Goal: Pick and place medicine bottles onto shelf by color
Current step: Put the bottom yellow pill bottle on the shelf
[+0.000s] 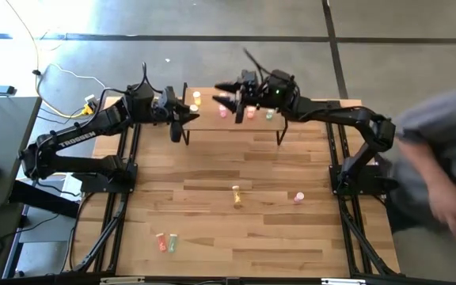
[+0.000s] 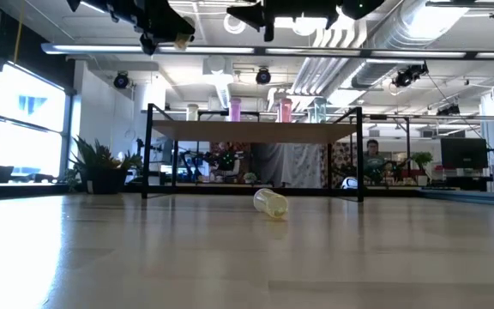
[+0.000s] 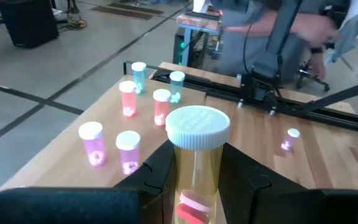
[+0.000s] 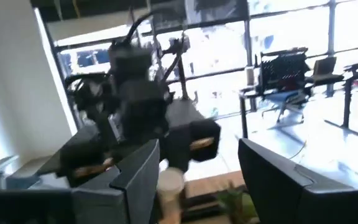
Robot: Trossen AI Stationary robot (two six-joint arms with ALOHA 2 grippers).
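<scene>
Daylight floods in through the windows and ceiling lamps glare white, leaving both arms as dark silhouettes. The table is evenly lit with faint shadows. The right wrist view is smeared by motion blur, and a person at the table's right edge is blurred too.

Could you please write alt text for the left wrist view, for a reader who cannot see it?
The left gripper holds a yellow bottle with a white cap upright between its fingers. Beyond it, pink, red and green bottles stand on the shelf.
</scene>
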